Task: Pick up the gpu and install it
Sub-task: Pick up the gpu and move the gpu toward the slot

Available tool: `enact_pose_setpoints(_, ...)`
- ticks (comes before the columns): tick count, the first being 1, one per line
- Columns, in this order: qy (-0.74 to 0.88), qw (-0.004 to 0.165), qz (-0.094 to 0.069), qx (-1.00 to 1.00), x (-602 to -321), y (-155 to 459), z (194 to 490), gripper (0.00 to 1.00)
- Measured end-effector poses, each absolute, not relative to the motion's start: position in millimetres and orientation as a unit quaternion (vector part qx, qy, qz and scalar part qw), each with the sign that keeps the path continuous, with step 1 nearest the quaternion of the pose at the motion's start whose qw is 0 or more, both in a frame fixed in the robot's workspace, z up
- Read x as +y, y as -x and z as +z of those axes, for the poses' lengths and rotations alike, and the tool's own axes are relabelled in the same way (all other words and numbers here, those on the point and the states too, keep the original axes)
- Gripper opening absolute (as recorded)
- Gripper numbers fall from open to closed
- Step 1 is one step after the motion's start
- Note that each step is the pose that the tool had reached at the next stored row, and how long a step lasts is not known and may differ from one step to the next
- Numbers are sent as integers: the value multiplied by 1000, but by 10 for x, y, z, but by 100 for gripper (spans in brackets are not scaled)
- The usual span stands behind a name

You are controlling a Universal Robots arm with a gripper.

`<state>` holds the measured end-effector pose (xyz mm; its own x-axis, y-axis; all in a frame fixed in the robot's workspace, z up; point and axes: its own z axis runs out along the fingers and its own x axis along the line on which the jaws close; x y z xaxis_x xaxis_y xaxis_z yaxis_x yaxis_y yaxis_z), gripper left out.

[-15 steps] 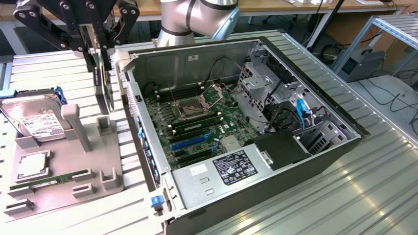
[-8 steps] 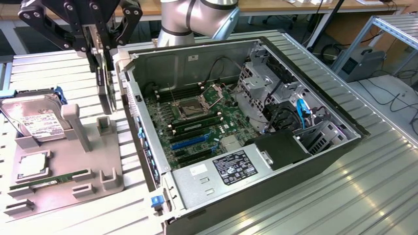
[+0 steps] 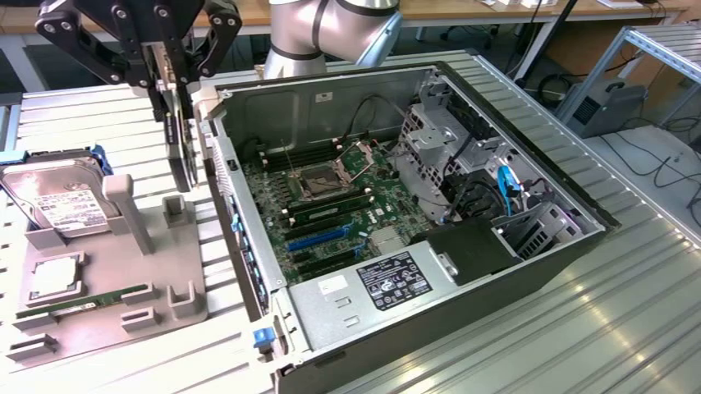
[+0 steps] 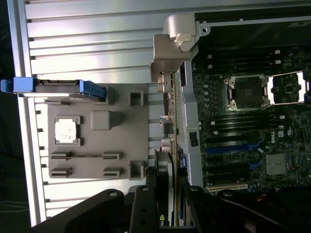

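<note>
Ribbed metal table [image 3: 613, 328], lab benches behind.

Gripper [image 3: 164, 82] at the exterior view's upper left, on the arm [image 3: 328, 33]. Jaws clamped on the gpu [image 3: 182, 152], one finger on each flat face. Wrist view confirms it: card [image 4: 165, 174] edge-on between the dark fingers [image 4: 146, 208].

Gpu hangs upright, long side level, off the table. It sits just outside the case [image 3: 438, 328], beside the case's wall, on the side of the grey fixture [image 3: 110, 320]. Cannot tell whether its lower end touches the fixture's post [image 3: 176, 209]. Not in a slot; the board [image 3: 328, 205] shows bare blue slots [image 3: 318, 238] and an open socket [image 3: 325, 182].

On the fixture, to the exterior view's left:
- drive [image 3: 61, 205], propped at a tilt at the far end
- CPU [image 3: 52, 279], flat in its pocket
- green RAM [image 3: 88, 301], on edge in its clips

Case lies open-side up, just right of the fixture, with cables and a drive cage [image 3: 438, 139] along its far side.
</note>
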<state>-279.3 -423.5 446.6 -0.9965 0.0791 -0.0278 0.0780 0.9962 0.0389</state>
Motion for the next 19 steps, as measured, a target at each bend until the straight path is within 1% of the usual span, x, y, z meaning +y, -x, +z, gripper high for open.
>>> enact_pose_setpoints(19, -39, 15, 19, 999, -4235, 2747, 4443, 27)
